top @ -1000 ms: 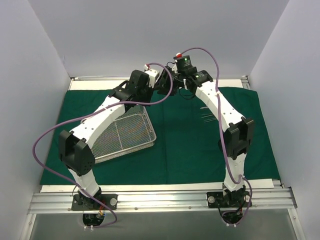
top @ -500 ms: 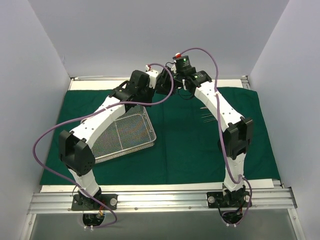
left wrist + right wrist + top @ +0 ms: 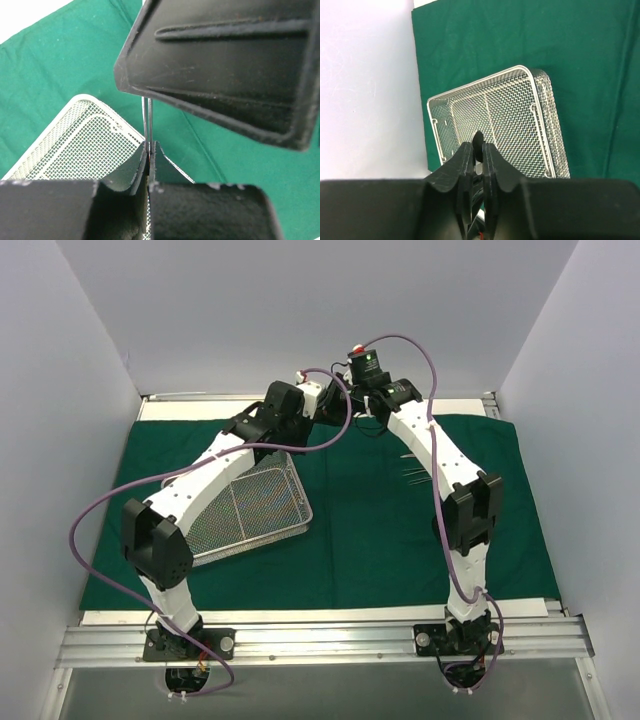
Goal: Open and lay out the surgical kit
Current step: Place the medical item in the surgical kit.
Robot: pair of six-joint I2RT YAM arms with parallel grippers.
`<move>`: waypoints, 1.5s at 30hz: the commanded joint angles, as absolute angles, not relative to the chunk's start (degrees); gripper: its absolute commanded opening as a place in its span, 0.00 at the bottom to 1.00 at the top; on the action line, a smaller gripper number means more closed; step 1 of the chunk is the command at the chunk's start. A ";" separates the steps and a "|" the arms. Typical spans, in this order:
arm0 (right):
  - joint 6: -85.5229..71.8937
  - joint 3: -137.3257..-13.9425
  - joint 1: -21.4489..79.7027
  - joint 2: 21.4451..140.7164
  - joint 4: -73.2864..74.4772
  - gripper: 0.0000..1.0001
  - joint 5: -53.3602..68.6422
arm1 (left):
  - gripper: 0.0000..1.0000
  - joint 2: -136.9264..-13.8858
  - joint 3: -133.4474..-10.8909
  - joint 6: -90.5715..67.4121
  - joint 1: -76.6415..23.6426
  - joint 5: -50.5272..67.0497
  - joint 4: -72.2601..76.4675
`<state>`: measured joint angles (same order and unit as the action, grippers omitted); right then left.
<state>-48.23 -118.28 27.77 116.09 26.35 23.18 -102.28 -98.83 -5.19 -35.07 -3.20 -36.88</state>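
Passing one piece between the arms, by the look of it. Spread flat already, the dark green woven cloth drape (image 3: 370, 540); bared down to the left of both grippers, the rectangular silver wire-mesh tray (image 3: 262, 508); laid out down to the right, a few thin metal instruments (image 3: 414, 476). Clenched in the left gripper (image 3: 149, 150), a slim, stiff, two-pronged steel instrument (image 3: 146, 122). Nearly closed just above it, the right gripper (image 3: 478, 150), with no telling whether pinching that piece. Likely more to set down.

Top view: taken from above and behind arm bases (image 3: 190, 640), far wall (image 3: 320, 310) faced. Left wrist view: aimed down past left gripper (image 3: 149, 156), very near. Right wrist view: aimed down past right gripper (image 3: 478, 146), from farther off. Mesh tray (image 3: 260, 505) and green cloth (image 3: 370, 530) shared by all three.
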 commanded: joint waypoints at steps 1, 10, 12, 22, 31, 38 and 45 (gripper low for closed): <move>-48.69 -120.06 27.95 116.54 26.46 0.04 23.20 | 0.02 -102.92 -102.22 -4.66 -35.51 -2.81 -37.44; -51.49 -112.60 26.46 113.65 19.88 0.00 25.31 | 0.40 -102.66 -102.75 -9.13 -31.91 -0.71 -38.94; -52.64 -108.84 25.67 112.33 17.94 0.00 25.84 | 0.42 -101.78 -101.17 -10.63 -29.81 0.09 -38.06; -59.32 -79.17 15.41 100.47 -0.32 0.00 27.59 | 0.65 -92.56 -94.24 -12.92 -22.16 4.30 -35.86; -63.55 -46.42 -2.62 85.18 -25.83 0.00 36.81 | 0.65 -88.69 -86.66 -13.89 -17.84 8.26 -34.45; -60.47 -40.61 -10.45 82.44 -24.26 0.00 35.42 | 0.65 -89.12 -86.57 -13.98 -16.08 10.11 -34.80; -60.47 -38.06 -15.73 84.28 -23.64 0.00 34.10 | 0.65 -89.65 -86.57 -13.89 -15.03 11.60 -34.10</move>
